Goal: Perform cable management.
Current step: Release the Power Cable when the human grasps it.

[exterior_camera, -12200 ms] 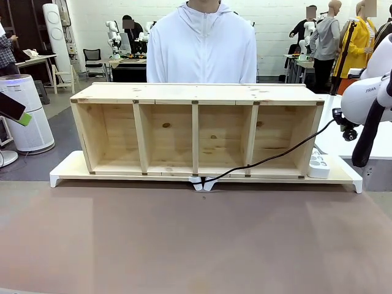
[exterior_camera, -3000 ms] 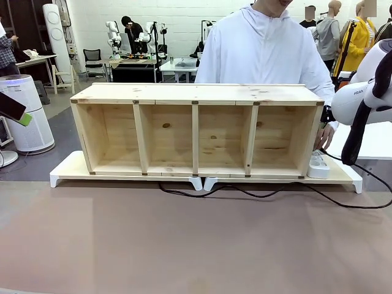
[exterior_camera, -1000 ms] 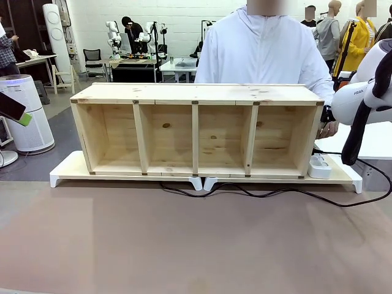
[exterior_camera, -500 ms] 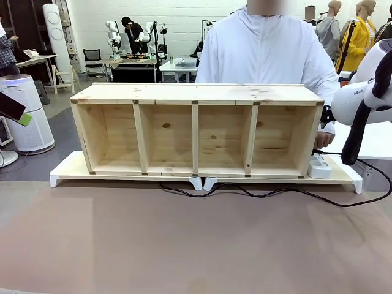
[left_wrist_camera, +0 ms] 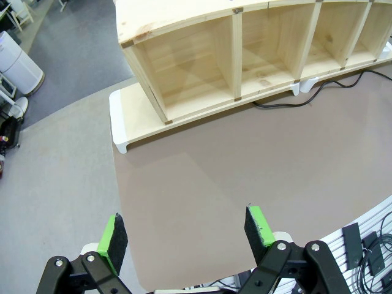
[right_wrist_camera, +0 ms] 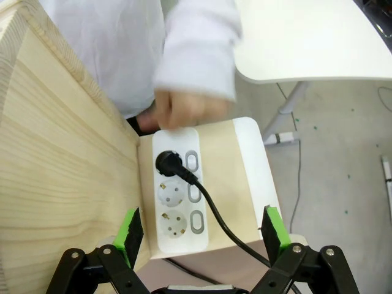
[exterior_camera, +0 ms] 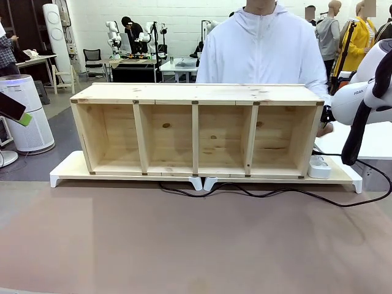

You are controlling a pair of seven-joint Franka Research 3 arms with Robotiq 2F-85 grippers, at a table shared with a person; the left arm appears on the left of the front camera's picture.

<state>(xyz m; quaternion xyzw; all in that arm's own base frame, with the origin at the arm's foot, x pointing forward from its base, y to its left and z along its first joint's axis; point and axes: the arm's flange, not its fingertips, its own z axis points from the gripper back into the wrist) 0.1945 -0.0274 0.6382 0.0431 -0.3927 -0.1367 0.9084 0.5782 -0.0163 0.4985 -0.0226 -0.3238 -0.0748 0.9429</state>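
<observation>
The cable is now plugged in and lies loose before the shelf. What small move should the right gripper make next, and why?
Probably lower the right gripper, open above the power strip, toward the cable just past its plug. The cable leaves the strip there and lies slack in front of the shelf. The person's hand is at the strip's far end, so wait until it withdraws.

A robotics lab, this one: at twelve o'clock past the wooden shelf unit (exterior_camera: 196, 130) sit work tables (exterior_camera: 125, 61) loaded with gear, an office chair (exterior_camera: 92, 59) at eleven, a white air purifier (exterior_camera: 24, 113) at nine on grey floor, white brick wall behind
</observation>
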